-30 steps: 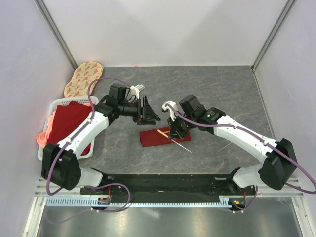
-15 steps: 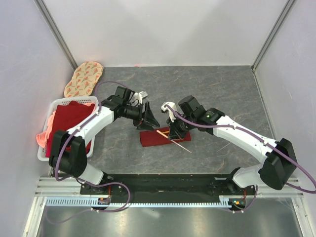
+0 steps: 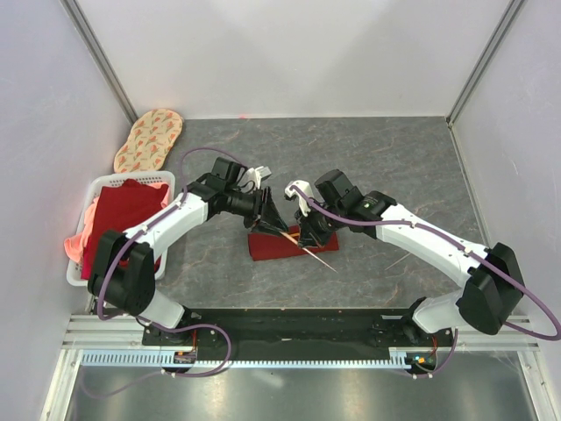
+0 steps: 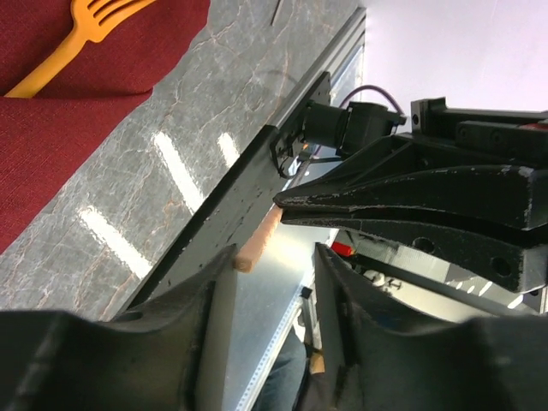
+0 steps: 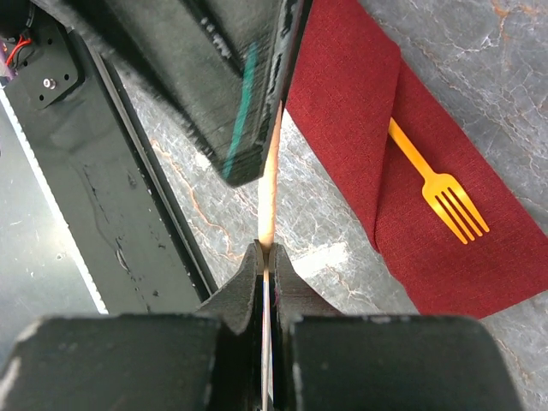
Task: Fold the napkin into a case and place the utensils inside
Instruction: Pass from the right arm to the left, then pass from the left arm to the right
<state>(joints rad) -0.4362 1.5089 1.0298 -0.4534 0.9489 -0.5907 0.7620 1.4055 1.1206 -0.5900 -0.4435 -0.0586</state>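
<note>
The dark red napkin lies folded as a flat case at the table's middle; it also shows in the right wrist view and the left wrist view. A gold fork lies on it, also seen in the left wrist view. My right gripper is shut on a thin, light wood-coloured chopstick, held above the case's near edge. My left gripper is open, its fingers at the chopstick's thick end.
A white basket with red and salmon cloths stands at the left. An oval patterned mat lies behind it. A thin silver piece lies on the table at the right. Walls close in the left, back and right.
My left gripper has moved right and nearer, up to the thick end of the chopstick in the right gripper. The right gripper has hardly moved.
</note>
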